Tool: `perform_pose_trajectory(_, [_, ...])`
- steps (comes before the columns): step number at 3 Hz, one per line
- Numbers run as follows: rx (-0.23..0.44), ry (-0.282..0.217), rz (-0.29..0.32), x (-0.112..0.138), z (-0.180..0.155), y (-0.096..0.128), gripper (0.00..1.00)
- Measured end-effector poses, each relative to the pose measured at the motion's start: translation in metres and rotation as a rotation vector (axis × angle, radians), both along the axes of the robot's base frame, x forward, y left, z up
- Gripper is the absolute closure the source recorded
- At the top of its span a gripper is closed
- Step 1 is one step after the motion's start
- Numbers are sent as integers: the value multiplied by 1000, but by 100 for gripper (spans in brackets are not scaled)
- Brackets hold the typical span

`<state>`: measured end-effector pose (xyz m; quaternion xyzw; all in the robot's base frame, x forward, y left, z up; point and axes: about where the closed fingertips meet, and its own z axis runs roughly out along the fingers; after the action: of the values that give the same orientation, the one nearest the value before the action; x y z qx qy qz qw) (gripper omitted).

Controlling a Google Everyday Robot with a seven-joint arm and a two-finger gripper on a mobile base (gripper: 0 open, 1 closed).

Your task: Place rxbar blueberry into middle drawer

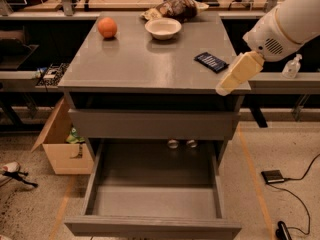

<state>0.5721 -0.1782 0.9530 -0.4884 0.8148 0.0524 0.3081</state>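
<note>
**A:** Quick one. Where's the blue bar (pixel 211 62)?

**B:** Flat on the bench (pixel 130 64), right of the white bowl (pixel 163 28) as I see it, and closer to the front edge than the bowl is. Nothing is touching it and it's not picked up yet.

**A:** And the claw (pixel 227 84)?

**B:** Further out from the bowl than the bar, same diagonal, hanging over the front right corner and tilted down toward the bar. It's just beside the bar but apart from it. I cannot tell whether it's spread or pressed together, and I'm not guessing. It holds nothing as far as I can see.

**A:** Why come in from that side?

**B:** My guess is the bar lies near that corner, so it's the short reach. It also keeps my arm away from the bowl, the orange (pixel 107 27) left of the bowl, and the brown bag (pixel 176 8) just behind the bowl.

**A:** Drawer?

**B:** The drawer (pixel 152 227) is pulled right out, below the bowl and out front of the bench, with two round silver things at the back of the grey floor. Left open like that, I'd say, so the drop goes straight down once I've got the bar.

**A:** Risks?

**B:** The bar's thin and flat on a smooth top. I reckon it could skid toward the bowl if I come in shallow, so I'd come in from above.

**A:** Progress?

**B:** Early, I'd judge. Reaching, no grasp.
</note>
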Motion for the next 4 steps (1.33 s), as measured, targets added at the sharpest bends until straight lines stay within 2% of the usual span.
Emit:
perform_pose_trajectory(1, [0,0,1,0,0,0,0])
perform_pose_trajectory(2, [34,-14,-4,9,-2,0,0])
perform_pose_trajectory(3, [136,-30,-37,42,-6,-2,0])
perform_pose_trajectory(4, [258,-50,-73,89,-17,5,0])
